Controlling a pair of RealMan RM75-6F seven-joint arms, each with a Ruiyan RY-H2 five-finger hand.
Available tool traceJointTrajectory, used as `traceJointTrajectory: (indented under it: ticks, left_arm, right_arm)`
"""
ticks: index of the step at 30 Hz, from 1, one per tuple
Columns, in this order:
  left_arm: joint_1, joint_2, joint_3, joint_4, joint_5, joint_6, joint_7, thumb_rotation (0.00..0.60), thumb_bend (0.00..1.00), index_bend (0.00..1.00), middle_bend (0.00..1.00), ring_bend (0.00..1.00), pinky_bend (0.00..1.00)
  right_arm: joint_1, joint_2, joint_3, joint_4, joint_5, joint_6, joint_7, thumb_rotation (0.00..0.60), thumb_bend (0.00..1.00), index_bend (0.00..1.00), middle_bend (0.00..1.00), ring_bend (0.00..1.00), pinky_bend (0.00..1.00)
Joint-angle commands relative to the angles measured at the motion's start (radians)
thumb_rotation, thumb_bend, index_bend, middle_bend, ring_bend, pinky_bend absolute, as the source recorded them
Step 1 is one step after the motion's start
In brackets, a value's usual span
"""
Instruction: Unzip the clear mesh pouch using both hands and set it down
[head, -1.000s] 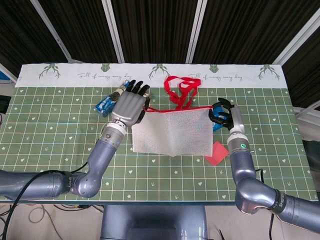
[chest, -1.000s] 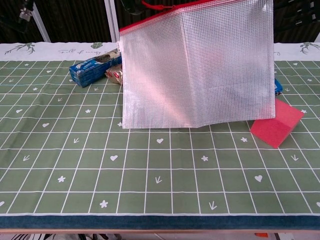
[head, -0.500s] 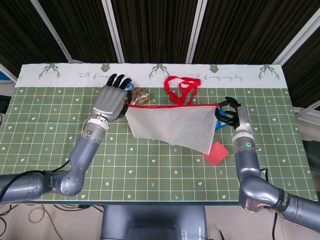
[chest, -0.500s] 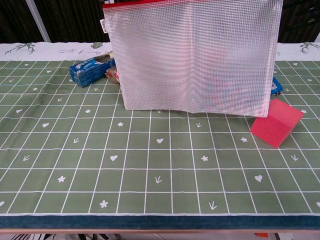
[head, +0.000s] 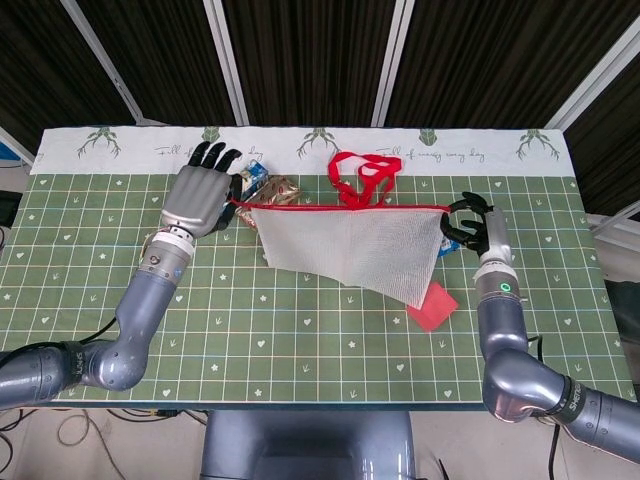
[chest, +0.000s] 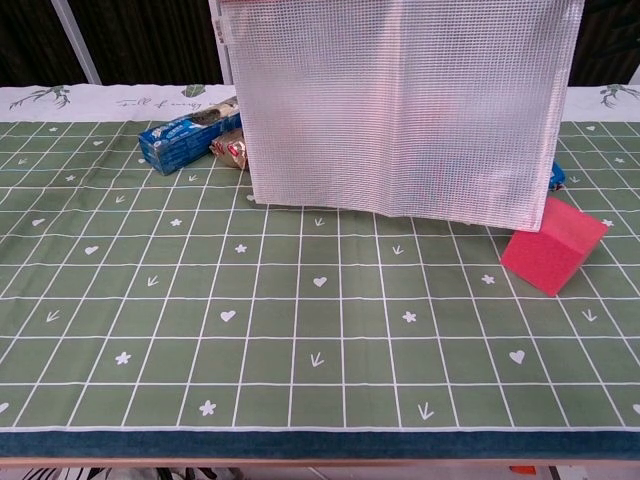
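The pouch hangs in the air above the green mat, stretched between both hands with its red zip edge taut along the top. The left hand holds the zip's left end with fingers pointing forward, and the right hand has its fingers curled on the pouch's right top corner. A red block sits under the pouch's right lower corner, with a blue packet and a red strap lying behind on the mat.
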Motion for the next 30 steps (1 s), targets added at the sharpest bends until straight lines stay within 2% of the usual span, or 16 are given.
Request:
traceJointTrajectory:
  ticks: [1, 24, 26, 28, 29, 30]
  left_arm:
    - [0.003, 0.007, -0.002, 0.004, -0.002, -0.002, -0.003, 0.600, 0.47, 0.59, 0.13, 0.00, 0.00]
    - [0.017, 0.021, -0.002, 0.019, -0.017, -0.013, -0.020, 0.600, 0.46, 0.58, 0.12, 0.00, 0.00]
    - [0.018, 0.019, -0.002, 0.019, -0.015, -0.015, -0.022, 0.600, 0.43, 0.56, 0.11, 0.00, 0.00]
    - [0.018, 0.017, -0.002, 0.018, -0.014, -0.018, -0.024, 0.600, 0.36, 0.52, 0.09, 0.00, 0.00]
    - [0.018, 0.016, -0.002, 0.018, -0.014, -0.019, -0.025, 0.600, 0.30, 0.47, 0.08, 0.00, 0.00]
    - [0.017, 0.015, -0.001, 0.017, -0.015, -0.022, -0.025, 0.600, 0.25, 0.42, 0.07, 0.00, 0.00]
  right_arm:
    - [0.000, 0.002, 0.000, 0.001, 0.002, 0.002, -0.001, 0.600, 0.57, 0.65, 0.16, 0.00, 0.21]
    - [0.003, 0.001, -0.007, 0.017, 0.005, 0.000, -0.006, 0.600, 0.57, 0.65, 0.15, 0.00, 0.21]
    - [0.003, -0.001, -0.011, 0.013, 0.001, -0.004, -0.007, 0.600, 0.56, 0.60, 0.12, 0.00, 0.21]
    - [0.004, -0.001, -0.017, 0.011, -0.005, -0.007, -0.011, 0.600, 0.49, 0.41, 0.07, 0.00, 0.21]
    - [0.004, -0.001, -0.021, 0.008, -0.012, -0.012, -0.014, 0.600, 0.44, 0.30, 0.04, 0.00, 0.21]
    - [0.003, 0.000, -0.027, 0.005, -0.020, -0.016, -0.017, 0.600, 0.42, 0.23, 0.03, 0.00, 0.21]
